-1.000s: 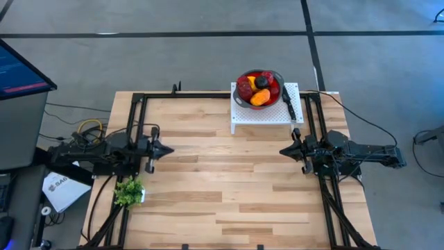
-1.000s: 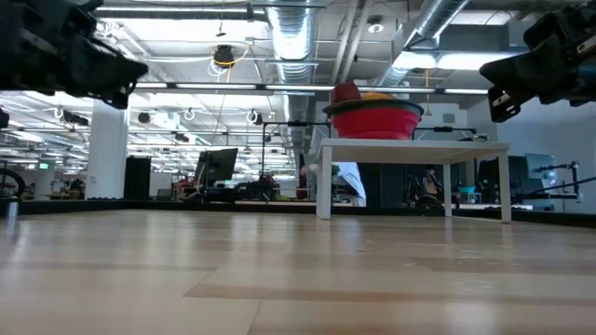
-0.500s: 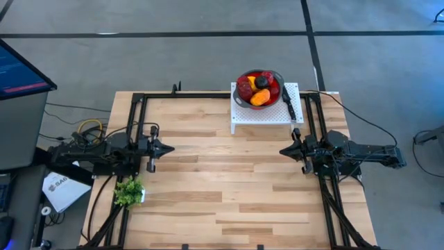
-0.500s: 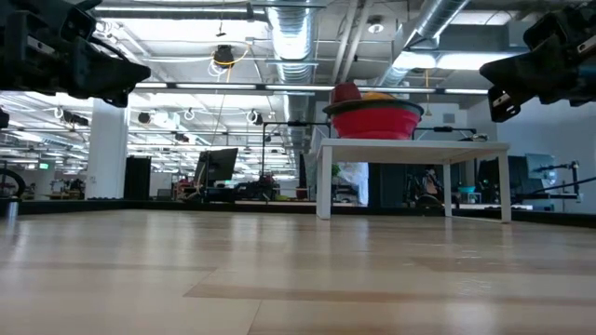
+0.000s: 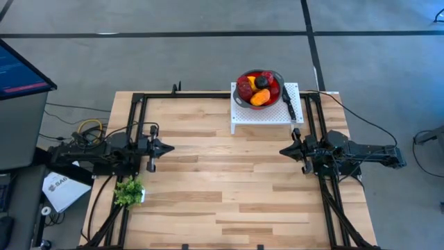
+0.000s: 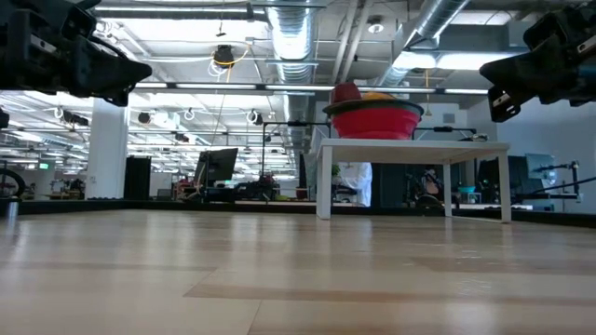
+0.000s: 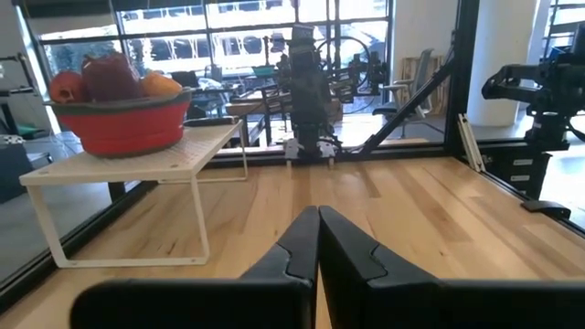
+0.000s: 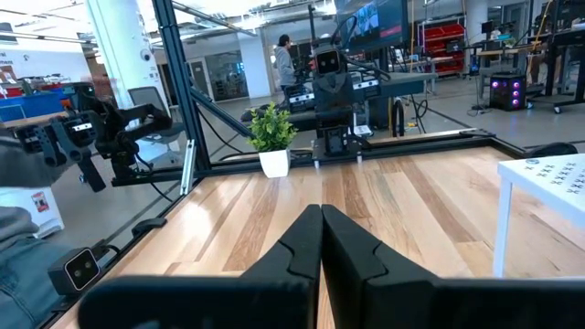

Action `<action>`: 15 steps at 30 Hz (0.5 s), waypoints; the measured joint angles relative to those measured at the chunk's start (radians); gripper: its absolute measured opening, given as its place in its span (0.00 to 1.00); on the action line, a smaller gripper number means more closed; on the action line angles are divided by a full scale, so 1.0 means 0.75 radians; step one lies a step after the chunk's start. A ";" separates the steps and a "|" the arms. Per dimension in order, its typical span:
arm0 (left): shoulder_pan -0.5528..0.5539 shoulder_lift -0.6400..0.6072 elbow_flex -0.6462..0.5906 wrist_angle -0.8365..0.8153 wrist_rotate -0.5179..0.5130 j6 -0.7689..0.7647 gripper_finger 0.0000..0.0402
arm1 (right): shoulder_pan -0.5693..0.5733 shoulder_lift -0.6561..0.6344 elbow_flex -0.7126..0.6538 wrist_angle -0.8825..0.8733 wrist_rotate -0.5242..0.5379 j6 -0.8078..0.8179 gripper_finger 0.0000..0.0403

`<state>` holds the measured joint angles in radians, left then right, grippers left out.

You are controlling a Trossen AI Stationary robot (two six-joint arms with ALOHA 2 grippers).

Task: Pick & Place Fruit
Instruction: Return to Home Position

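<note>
Several fruit pieces [image 5: 258, 87], red, dark, yellow and orange, are heaped in a red bowl [image 5: 239, 96] on a small white perforated stand [image 5: 267, 114] at the table's far edge. In the left wrist view the fruit [image 7: 111, 76] shows above the bowl's rim. My left gripper [image 5: 168, 148] hovers shut at the table's left side, pointing level toward the right. My right gripper [image 5: 282, 150] hovers shut at the right side, pointing level toward the left. Both are apart from the stand and hold nothing.
A black-handled knife [image 5: 288, 101] lies on the stand beside the bowl. A small leafy green plant in a white pot [image 5: 129, 192] stands at the table's near left. Black frame rails [image 5: 139, 125] run along both sides. Bare wood [image 5: 222, 180] lies between the grippers.
</note>
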<state>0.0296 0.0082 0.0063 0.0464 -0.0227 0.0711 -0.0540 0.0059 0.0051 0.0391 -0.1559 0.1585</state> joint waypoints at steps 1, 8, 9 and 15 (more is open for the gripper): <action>0.000 0.004 0.000 0.001 0.000 0.000 0.00 | 0.000 0.000 0.000 0.000 0.000 0.000 0.01; 0.000 0.026 0.000 0.008 0.000 0.000 0.00 | 0.000 0.000 0.000 0.000 0.000 0.000 0.01; 0.000 0.027 0.000 0.006 0.000 0.000 0.00 | 0.000 0.000 0.000 0.000 0.000 0.000 0.01; 0.000 0.040 0.000 0.009 0.000 -0.001 0.00 | 0.000 0.000 0.000 0.000 0.000 0.000 0.01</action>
<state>0.0296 0.0379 0.0063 0.0532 -0.0227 0.0708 -0.0540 0.0059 0.0051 0.0391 -0.1562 0.1585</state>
